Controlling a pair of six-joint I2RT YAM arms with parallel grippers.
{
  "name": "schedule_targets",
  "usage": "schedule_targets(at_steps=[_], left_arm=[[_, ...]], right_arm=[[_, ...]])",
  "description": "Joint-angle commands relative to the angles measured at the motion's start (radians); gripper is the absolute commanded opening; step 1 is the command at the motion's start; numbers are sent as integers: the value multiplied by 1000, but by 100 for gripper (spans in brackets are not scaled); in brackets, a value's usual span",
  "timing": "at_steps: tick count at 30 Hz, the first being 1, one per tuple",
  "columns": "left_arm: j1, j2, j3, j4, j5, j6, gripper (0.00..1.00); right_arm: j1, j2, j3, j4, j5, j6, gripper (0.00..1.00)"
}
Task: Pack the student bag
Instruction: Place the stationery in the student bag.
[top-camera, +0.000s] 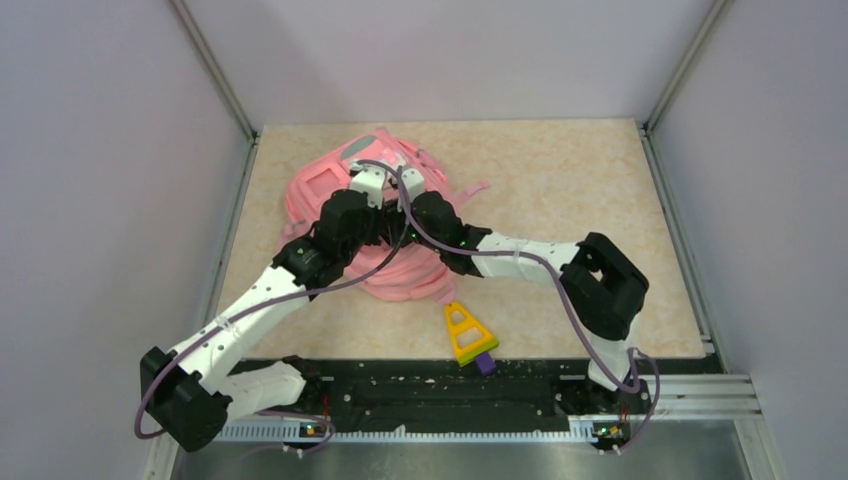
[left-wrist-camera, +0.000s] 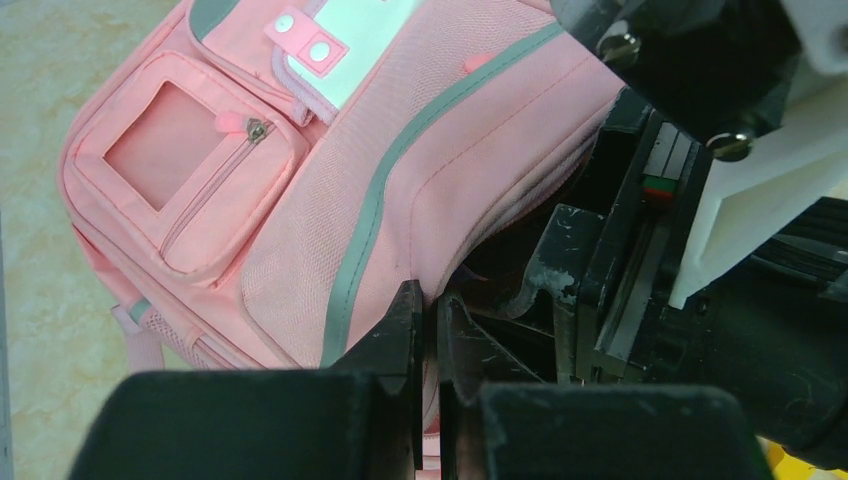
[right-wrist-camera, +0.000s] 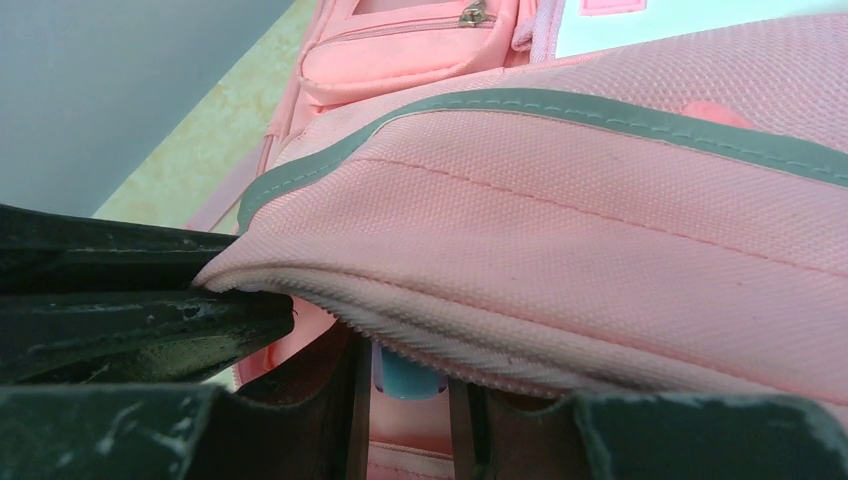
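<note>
The pink student bag (top-camera: 322, 186) lies on the table at the far left-centre, front pocket (left-wrist-camera: 190, 170) facing up. My left gripper (left-wrist-camera: 428, 312) is shut on the edge of the bag's main opening and holds the flap (right-wrist-camera: 600, 200) lifted. My right gripper (right-wrist-camera: 410, 400) reaches in under that flap, its fingers closed on a small blue object (right-wrist-camera: 405, 378) just inside the opening. In the top view both grippers, left (top-camera: 368, 188) and right (top-camera: 408, 190), meet over the bag's middle, their fingertips hidden by the wrists.
A yellow triangular ruler (top-camera: 466, 332) with a purple piece (top-camera: 486, 364) at its near end lies by the table's front edge, right of the bag. Pink straps (top-camera: 470, 190) trail to the bag's right. Grey walls close in the table.
</note>
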Motion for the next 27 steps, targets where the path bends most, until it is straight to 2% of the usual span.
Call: schedule_targets(at_steps=[1, 5, 11, 17, 23, 27], left_arm=[[-11, -52, 34, 105, 49, -26, 0], [-10, -52, 34, 105, 46, -26, 0], [-10, -48, 34, 105, 46, -26, 0], [-10, -40, 31, 105, 31, -22, 0], [-10, -3, 51, 104, 32, -16, 0], [-11, 31, 52, 152, 170, -38, 0]], right_arm=[[11, 22, 56, 104, 19, -6, 13], [11, 5, 33, 117, 26, -10, 34], [18, -20, 10, 94, 68, -45, 50], [19, -116, -99, 101, 40, -54, 52], [19, -354, -283, 33, 31, -84, 62], [6, -496, -359, -101, 134, -82, 64]])
